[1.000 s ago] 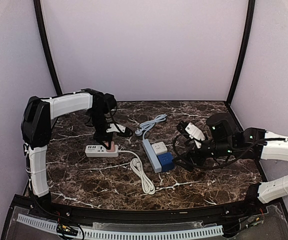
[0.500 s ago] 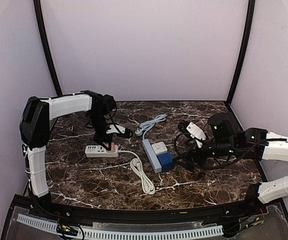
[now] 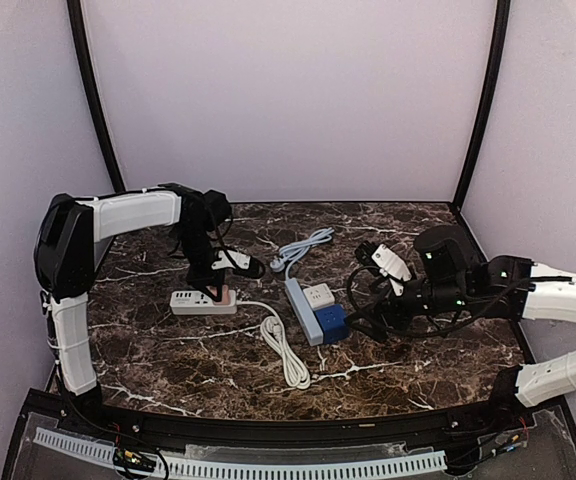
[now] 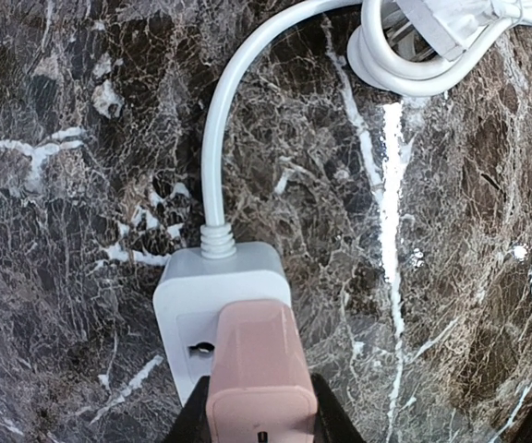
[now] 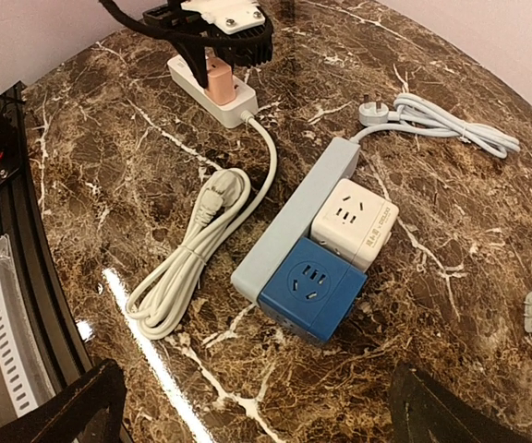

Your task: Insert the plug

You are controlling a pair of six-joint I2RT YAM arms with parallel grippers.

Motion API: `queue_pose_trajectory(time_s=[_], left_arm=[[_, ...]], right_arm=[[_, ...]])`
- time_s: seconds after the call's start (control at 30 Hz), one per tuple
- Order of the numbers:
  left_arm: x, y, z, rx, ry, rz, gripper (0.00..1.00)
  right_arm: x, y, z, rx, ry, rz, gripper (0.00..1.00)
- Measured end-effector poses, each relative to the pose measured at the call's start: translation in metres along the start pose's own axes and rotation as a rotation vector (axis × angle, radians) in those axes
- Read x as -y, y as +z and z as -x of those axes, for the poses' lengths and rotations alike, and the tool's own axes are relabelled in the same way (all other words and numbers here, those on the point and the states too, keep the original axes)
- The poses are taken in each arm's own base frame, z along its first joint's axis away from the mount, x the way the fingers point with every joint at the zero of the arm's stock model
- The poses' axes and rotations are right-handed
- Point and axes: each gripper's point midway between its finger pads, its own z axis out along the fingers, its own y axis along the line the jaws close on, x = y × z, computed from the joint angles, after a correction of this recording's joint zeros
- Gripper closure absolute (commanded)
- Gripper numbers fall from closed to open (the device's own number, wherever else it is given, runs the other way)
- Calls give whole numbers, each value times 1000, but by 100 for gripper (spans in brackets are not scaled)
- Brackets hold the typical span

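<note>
Plug (image 4: 259, 360), pink, clamped by left jaws on white power strip (image 4: 185, 300), lower centre; right jaws spread wide, empty.

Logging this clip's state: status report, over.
Left pincer shut on pink plug, plug sitting on white power strip. Right pincer open, empty. Nothing in the way.

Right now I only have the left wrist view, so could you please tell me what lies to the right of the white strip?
Observer: A grey-blue strip lies there, apart from the white strip, with a white cube and a blue cube against its right side.
Operator: Thank you; where is the right arm?
Observer: The right fingers are spread open and empty, right of those cubes, well clear of the pink plug.
</note>
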Motion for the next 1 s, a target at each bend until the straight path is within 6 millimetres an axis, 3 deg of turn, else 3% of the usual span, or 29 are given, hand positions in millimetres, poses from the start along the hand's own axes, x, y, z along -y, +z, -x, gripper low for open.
queue_pose_trajectory(time_s=[0.03, 0.07, 0.13, 0.23, 0.27, 0.33, 0.5, 0.73, 0.87, 1.0], left_arm=[[0, 0, -1, 0, 1, 7, 91], [0, 0, -1, 0, 2, 15, 80], [1, -1, -2, 3, 6, 25, 66], [3, -1, -2, 9, 9, 33, 58], [4, 0, -3, 7, 10, 31, 23], [7, 0, -5, 6, 14, 29, 4], [11, -9, -5, 18, 4, 47, 1], [9, -47, 5, 86, -6, 149, 1], [7, -78, 16, 162, -29, 236, 1], [-3, -130, 30, 281, -63, 419, 1]], right_arm=[[0, 1, -1, -4, 1, -1, 2], [0, 2, -2, -8, 2, 0, 1], [0, 4, -3, -15, 4, -1, 1], [1, 5, -3, -18, 3, -1, 1], [0, 5, -2, -17, 3, -1, 2], [0, 5, -1, -13, 2, -2, 1], [1, 4, 0, -10, 0, -4, 2], [2, -3, 7, 21, -1, -16, 1], [4, -9, 13, 53, 0, -30, 1], [8, -15, 20, 89, 10, -52, 1]])
